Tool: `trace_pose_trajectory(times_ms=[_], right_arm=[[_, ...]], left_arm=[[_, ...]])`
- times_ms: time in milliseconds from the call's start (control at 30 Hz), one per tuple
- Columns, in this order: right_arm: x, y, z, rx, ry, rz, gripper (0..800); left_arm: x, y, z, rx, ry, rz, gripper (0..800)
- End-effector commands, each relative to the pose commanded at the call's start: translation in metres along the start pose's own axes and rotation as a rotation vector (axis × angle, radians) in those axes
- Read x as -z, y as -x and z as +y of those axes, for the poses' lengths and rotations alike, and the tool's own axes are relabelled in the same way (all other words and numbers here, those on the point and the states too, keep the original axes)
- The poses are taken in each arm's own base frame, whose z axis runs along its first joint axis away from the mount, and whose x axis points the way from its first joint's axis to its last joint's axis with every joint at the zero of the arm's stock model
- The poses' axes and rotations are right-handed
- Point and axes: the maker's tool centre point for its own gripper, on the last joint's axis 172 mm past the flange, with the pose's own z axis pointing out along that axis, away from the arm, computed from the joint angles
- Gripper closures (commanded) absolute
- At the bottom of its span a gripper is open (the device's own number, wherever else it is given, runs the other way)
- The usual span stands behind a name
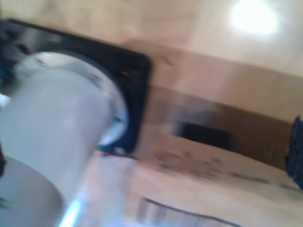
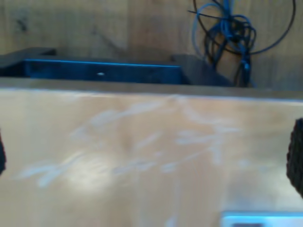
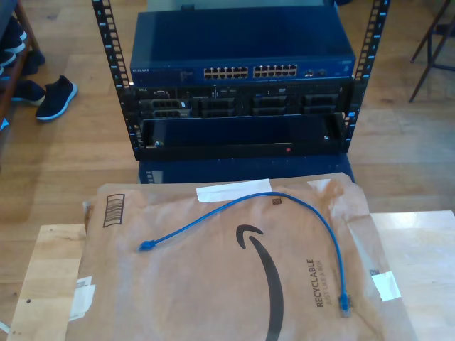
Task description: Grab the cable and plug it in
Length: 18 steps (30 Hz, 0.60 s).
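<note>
The cable (image 3: 334, 241) is thin and bright blue. It lies in an arc on brown paper packaging (image 3: 213, 298) in the exterior view. One plug (image 3: 146, 246) lies toward the exterior view's left, the other plug (image 3: 345, 305) near the front right. Nothing holds it. My second gripper (image 2: 151, 158) is open over bare pale wood, with a dark fingertip (image 2: 297, 156) at each side of its picture. My first gripper (image 1: 149, 161) looks open too, one dark fingertip (image 1: 296, 153) showing in a blurred picture. A network switch (image 3: 249, 72) with rows of ports sits in the rack behind.
The black rack (image 3: 242, 135) stands past the table's far edge, the wooden table (image 3: 50, 270) showing beside the paper. A white arm column (image 1: 57, 118) rises from a black plate (image 1: 135, 71). Tangled blue and black wires (image 2: 227, 28) hang beyond a blue-edged box (image 2: 102, 71).
</note>
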Motion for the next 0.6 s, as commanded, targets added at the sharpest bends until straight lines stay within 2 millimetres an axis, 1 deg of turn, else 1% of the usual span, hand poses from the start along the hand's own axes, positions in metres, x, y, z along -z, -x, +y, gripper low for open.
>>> trace_pose_trajectory(times_ms=[100, 133, 200, 267, 367, 467, 533, 600], right_arm=[[0.012, 0.026, -0.041, 0.018, -0.021, 0.014, 3], [0.015, 0.038, -0.053, 0.031, -0.024, 0.013, 3], [0.022, 0.065, -0.07, 0.056, -0.008, 0.0, 3], [0.027, 0.093, -0.083, 0.069, 0.025, -0.016, 3], [0.032, 0.14, -0.102, 0.123, 0.033, -0.013, 3], [0.036, 0.191, -0.119, 0.165, 0.024, -0.005, 3], [0.039, 0.229, -0.134, 0.201, 0.035, 0.0, 3], [0.04, 0.27, -0.148, 0.227, 0.051, 0.009, 3]], left_arm=[[0.006, 0.019, 0.022, -0.007, 0.0, 0.022, 0], [0.009, 0.029, 0.031, -0.008, 0.0, 0.027, 0], [0.012, 0.047, 0.048, 0.009, -0.004, 0.027, 0], [0.013, 0.061, 0.062, 0.031, -0.012, 0.017, 0], [0.015, 0.08, 0.079, 0.022, -0.018, 0.012, 0], [0.016, 0.093, 0.092, 0.035, -0.016, 0.011, 0], [0.017, 0.103, 0.099, 0.032, -0.016, 0.022, 0], [0.014, 0.115, 0.102, 0.026, -0.025, 0.034, 0]])
